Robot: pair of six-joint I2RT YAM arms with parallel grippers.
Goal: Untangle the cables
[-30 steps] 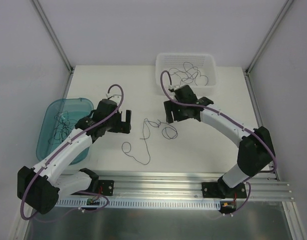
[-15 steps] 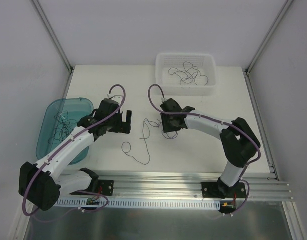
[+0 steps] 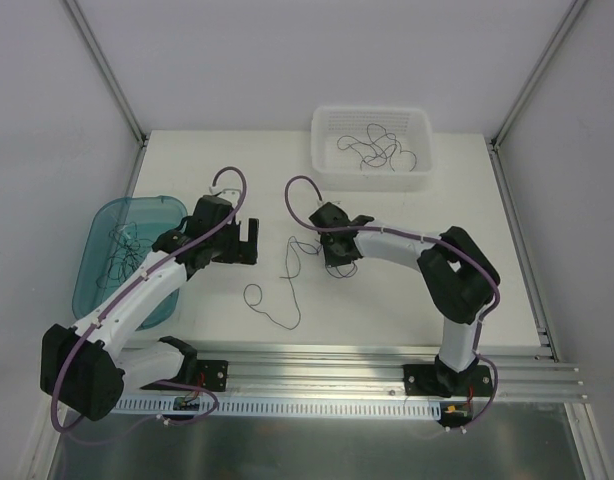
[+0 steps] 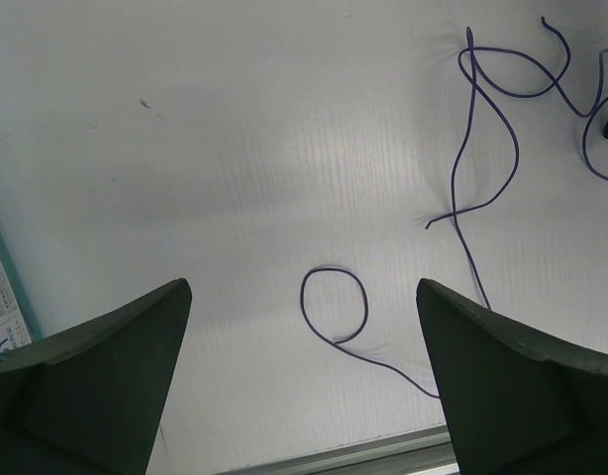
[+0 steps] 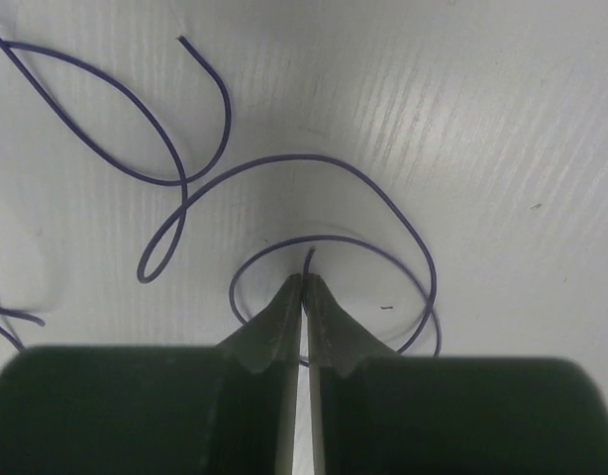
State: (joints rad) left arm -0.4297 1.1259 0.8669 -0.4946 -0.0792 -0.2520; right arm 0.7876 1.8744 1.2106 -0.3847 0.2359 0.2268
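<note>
Thin purple cables (image 3: 290,262) lie loose on the white table between the arms, with one small loop (image 4: 335,268) near the front rail. My right gripper (image 3: 338,261) is down on the table, its fingertips (image 5: 305,279) pressed together on the end of one purple cable (image 5: 383,198), which curls in a ring around them. My left gripper (image 3: 249,240) hovers to the left of the strands, jaws wide open (image 4: 302,287) and empty, above the small loop. More cables rest in the white basket (image 3: 318,150) and in the blue bin (image 3: 92,232).
The white basket stands at the back right and the blue bin at the left table edge. An aluminium rail (image 3: 337,355) runs along the near edge. Frame posts (image 3: 107,70) rise at the back corners.
My right arm has reached left and down onto the strands, and its jaws have closed from wide open onto a cable end. The left arm has barely moved.
</note>
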